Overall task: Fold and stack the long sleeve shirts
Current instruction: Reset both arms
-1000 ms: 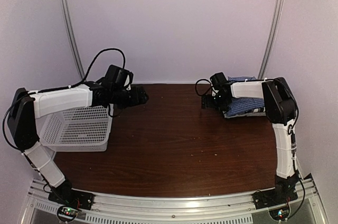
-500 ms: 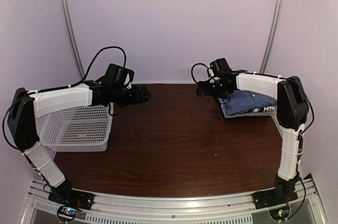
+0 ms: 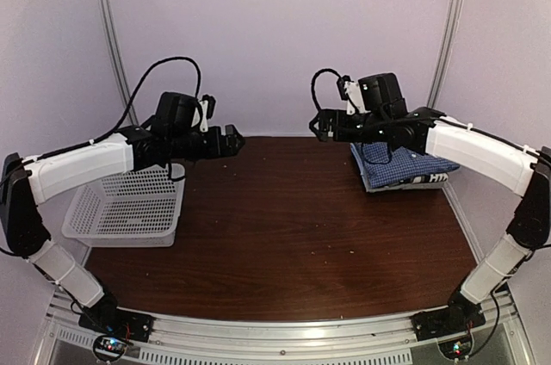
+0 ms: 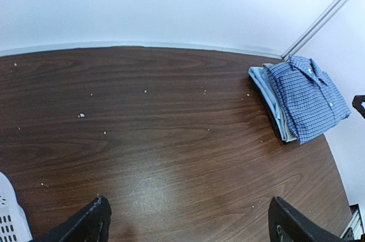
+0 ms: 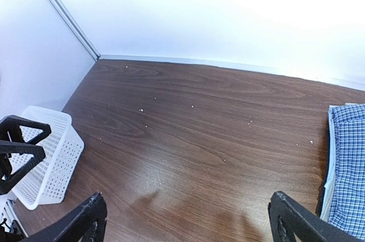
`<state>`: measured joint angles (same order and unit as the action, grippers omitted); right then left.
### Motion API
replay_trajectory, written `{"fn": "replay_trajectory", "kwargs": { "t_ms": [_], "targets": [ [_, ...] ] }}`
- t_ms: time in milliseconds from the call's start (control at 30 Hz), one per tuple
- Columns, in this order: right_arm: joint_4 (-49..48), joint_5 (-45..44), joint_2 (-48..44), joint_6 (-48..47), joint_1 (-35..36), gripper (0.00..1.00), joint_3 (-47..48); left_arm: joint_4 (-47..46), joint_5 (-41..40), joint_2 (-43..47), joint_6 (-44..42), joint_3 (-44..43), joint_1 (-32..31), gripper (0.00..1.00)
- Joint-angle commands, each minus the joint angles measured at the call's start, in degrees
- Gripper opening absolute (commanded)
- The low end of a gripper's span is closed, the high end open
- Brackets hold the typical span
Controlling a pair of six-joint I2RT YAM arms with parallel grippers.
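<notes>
At the left side of the brown wooden table (image 3: 284, 244) stands a white mesh plastic basket (image 3: 129, 208). The left pincer (image 3: 230, 141) and the right pincer (image 3: 325, 125) hover spread, holding nothing. The blue fine-checked cloth shirt (image 3: 403, 163) lies folded at the table's far right.

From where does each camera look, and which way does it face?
Top external: above and behind the arms, looking down at the table; both arms show.
Left wrist: on the left arm, facing right toward the shirts; left gripper tips show.
Right wrist: on the right arm, facing left toward the basket; right gripper tips show.
Both wrist views share the shirts.
</notes>
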<state>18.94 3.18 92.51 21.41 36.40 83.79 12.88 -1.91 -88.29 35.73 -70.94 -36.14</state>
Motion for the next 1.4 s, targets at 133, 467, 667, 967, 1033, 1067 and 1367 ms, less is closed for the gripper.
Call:
{"fn": "replay_trajectory", "kwargs": {
  "t_ms": [133,467,667,967,1033,1067,1367],
  "targets": [
    [-5.9,-4.6,-14.9,2.2,0.2,1.0,-12.1,-4.0,-1.7,9.6,-7.2,2.2,-1.0,0.98],
    [-13.6,-6.9,-30.0,4.0,0.2,1.0,-27.7,-4.7,-5.7,16.9,-10.8,8.0,-1.1,0.98],
    [-14.6,-10.0,-35.5,4.1,0.2,1.0,-32.8,-5.0,-6.7,17.9,-11.3,10.0,-1.1,0.97],
    [-15.8,-15.4,-40.3,3.7,0.2,1.0,-35.2,-5.7,-8.2,17.9,-11.6,10.6,-1.1,0.98],
    [-15.9,-15.9,-40.6,3.3,0.2,1.0,-35.3,-5.7,-8.2,17.7,-11.9,10.4,-1.1,0.98],
    [-16.0,-15.9,-40.7,3.0,0.2,1.0,-35.2,-5.7,-8.2,17.5,-12.0,10.2,-1.1,0.98],
    [-15.8,-16.2,-39.8,2.7,0.2,1.0,-35.1,-5.6,-8.1,17.1,-12.2,9.8,-1.1,0.98]
  ]
}}
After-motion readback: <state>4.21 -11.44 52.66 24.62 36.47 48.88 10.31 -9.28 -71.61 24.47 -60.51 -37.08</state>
